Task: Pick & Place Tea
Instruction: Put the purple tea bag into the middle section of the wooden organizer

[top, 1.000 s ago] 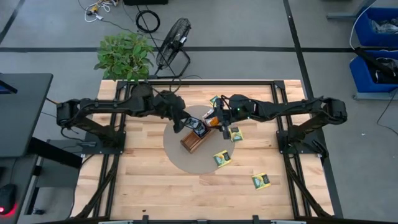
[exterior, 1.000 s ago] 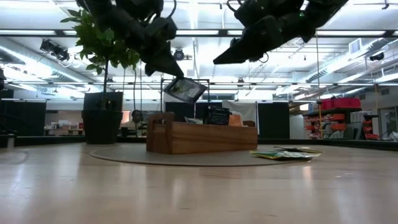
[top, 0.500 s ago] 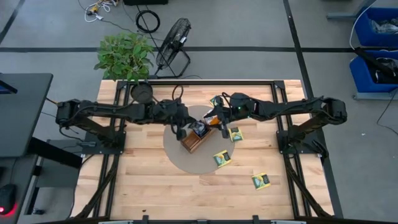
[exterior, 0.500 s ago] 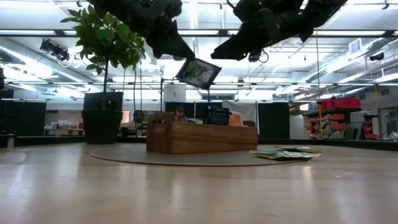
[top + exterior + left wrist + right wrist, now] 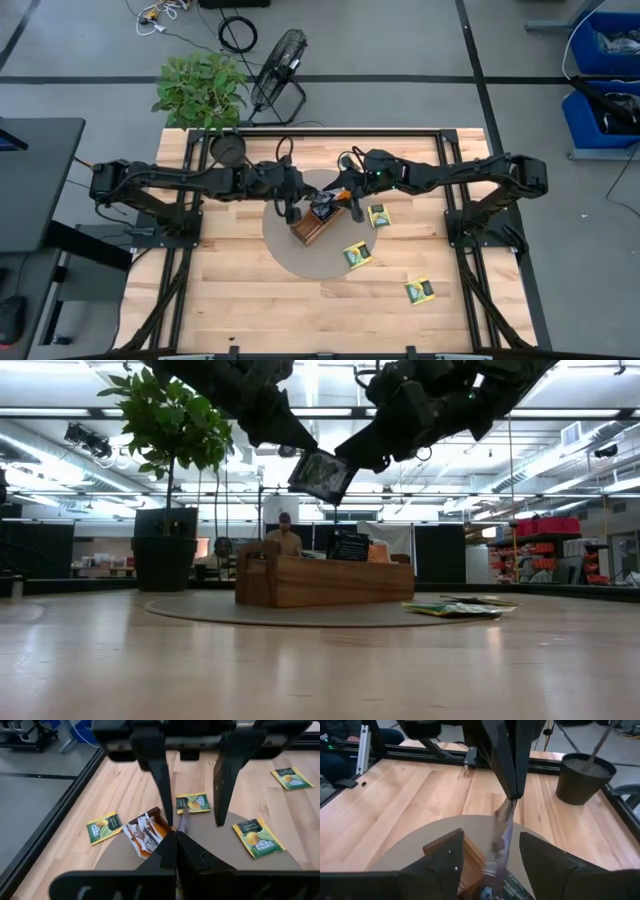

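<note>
Packet in the air: a dark tea packet (image 5: 321,473) hangs above the wooden tray (image 5: 322,580), tilted, pinched at its upper edge by the left pincer (image 5: 297,448), whose fingers are closed flat on it, as the right wrist view shows edge-on. The right pincer (image 5: 487,855) comes in from the other side with its fingers spread wide, one on each side of the packet's lower part, not yet clamped. It looks like a hand-over above the tray, or a two-armed steadying before the drop.

Around the tray, which sits on a round mat (image 5: 300,255), more tea lies loose: yellow-green packets (image 5: 256,837) on the mat's edge and on the bare wooden surface (image 5: 230,300) beyond it, one (image 5: 420,291) well away from the tray toward the near corner. Some packets already stand inside the tray.

The risk here, as I judge it: the packet is thin and hangs askew, so if the right pincer closes off-centre it could twist or crease it. If the left one lets go before the right one grips, the packet falls and may land across the tray's dividers or outside it. The two pincers are also very close together, so a small misjudgement could make them collide.
</note>
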